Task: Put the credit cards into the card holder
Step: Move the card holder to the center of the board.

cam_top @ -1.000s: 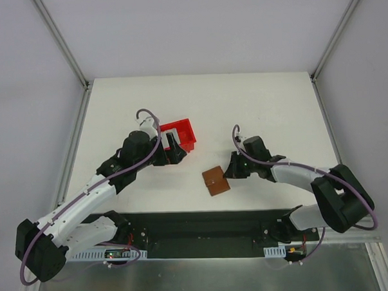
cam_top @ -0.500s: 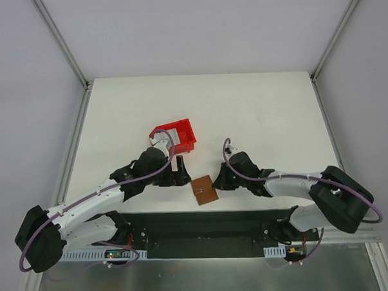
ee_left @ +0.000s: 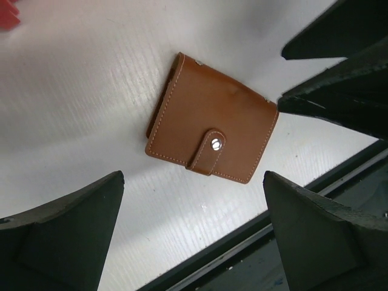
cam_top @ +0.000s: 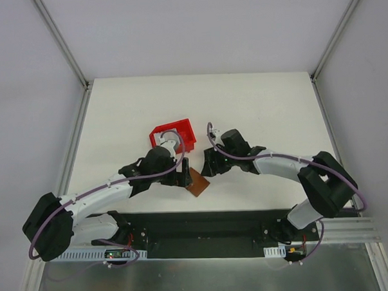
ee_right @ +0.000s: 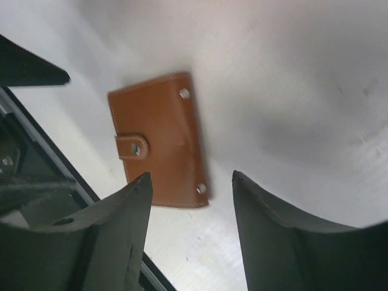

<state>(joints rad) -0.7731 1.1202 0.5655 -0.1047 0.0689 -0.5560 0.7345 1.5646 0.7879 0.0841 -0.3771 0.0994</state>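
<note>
My left gripper (ee_left: 193,174) hangs over the wallet (ee_left: 212,127) with its fingers spread wide and nothing in them. From my wrist, the wallet lies flat just beneath, between the two fingertips. My right gripper (ee_right: 191,176) stands partly open and empty, just right of the wallet. Its black fingers sit close by the wallet's corner, though I cannot tell if they touch.

The wallet rests on the white table (cam_top: 256,104), with the black strip (cam_top: 216,222) along the table's edge just nearer me than the wallet. Just beyond the wallet stands a red tray (cam_top: 174,124), partly behind my left wrist. Well beyond that, the table ends at pale grey walls with metal posts at the corners.

The wallet is brown leather with pale stitching. It is closed, with its strap fastened by a metal snap and two more studs along one side, and it lies askew to the table's edge.
</note>
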